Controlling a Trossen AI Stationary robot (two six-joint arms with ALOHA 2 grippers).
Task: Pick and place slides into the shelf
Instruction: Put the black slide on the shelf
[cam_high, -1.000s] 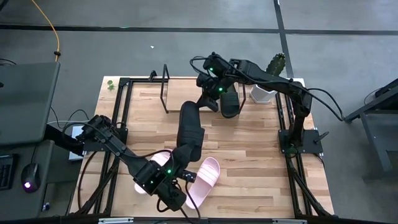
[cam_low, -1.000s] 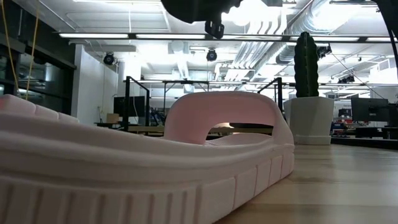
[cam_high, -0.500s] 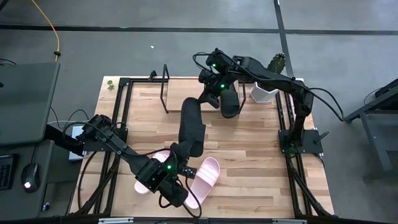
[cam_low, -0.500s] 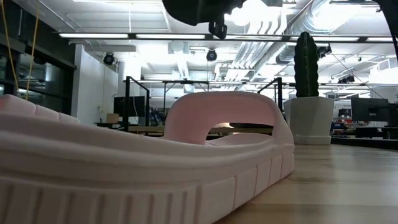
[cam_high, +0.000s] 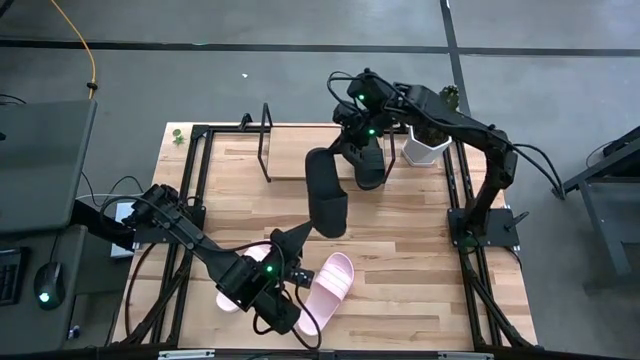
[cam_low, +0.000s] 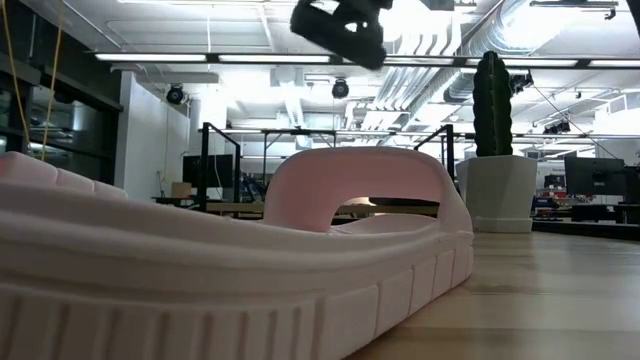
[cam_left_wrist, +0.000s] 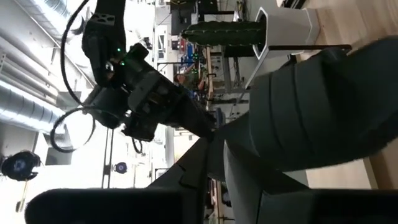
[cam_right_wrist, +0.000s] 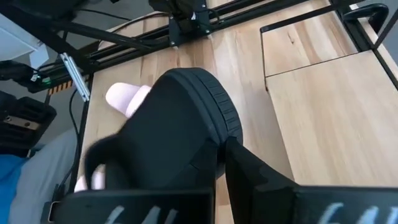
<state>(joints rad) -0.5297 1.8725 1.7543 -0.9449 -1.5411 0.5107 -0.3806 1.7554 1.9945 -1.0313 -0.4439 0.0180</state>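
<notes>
Taking the low shelf of light wooden board with black wire loop frames (cam_high: 310, 152) as the landmark: the right hand (cam_high: 350, 150) is at the shelf's end nearest the white pot holding a cactus (cam_high: 428, 145), closed on one end of a black open-toe slide sandal (cam_high: 326, 192), which hangs out from the shelf over the wooden desk (cam_high: 400, 240). A second black slide sandal (cam_high: 370, 165) lies just beside that hand, between it and the pot.

The right wrist view shows the grip directly: the dark fingers (cam_right_wrist: 249, 180) clamp the black sandal's ribbed edge.

The left hand (cam_high: 285, 240) is well away from the shelf, near the desk's front edge; whether it is open cannot be told. One pale pink slide sandal (cam_high: 328, 290) lies just beside it, another (cam_high: 235, 290) partly under that arm.

The low view is filled by a pink sandal and shows only part of the right hand and what it holds, dark at the top edge.
</notes>
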